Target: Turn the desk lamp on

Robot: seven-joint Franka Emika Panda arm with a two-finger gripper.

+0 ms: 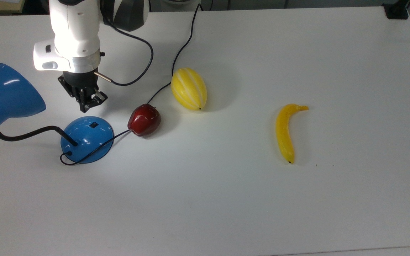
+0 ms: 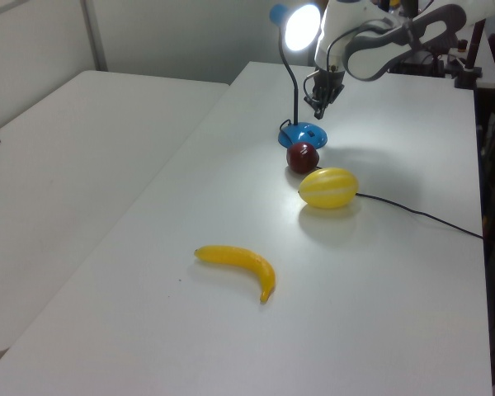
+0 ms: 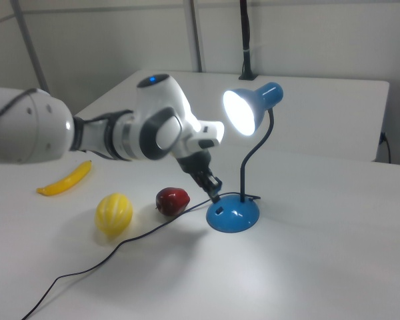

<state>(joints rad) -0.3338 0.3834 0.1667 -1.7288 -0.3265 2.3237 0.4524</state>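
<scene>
The blue desk lamp stands at the top view's left, with its round base (image 1: 87, 139), black gooseneck (image 1: 27, 134) and cone shade (image 1: 7, 96). A small black switch (image 1: 93, 124) shows on the base. The shade glows bright in the left view (image 2: 302, 26) and in the right view (image 3: 243, 110). My gripper (image 1: 87, 105) hangs shut with nothing in it, just above the base and apart from it. The left view shows the gripper (image 2: 319, 111) over the base (image 2: 304, 134). In the right view the gripper (image 3: 215, 193) hovers near the switch (image 3: 218, 209).
A dark red apple (image 1: 144, 120) lies just right of the base, on the lamp's black cord (image 1: 176, 57). A yellow striped melon (image 1: 189, 88) lies beyond the apple and a banana (image 1: 286, 131) farther right. My arm's own cable (image 1: 137, 46) loops beside the wrist.
</scene>
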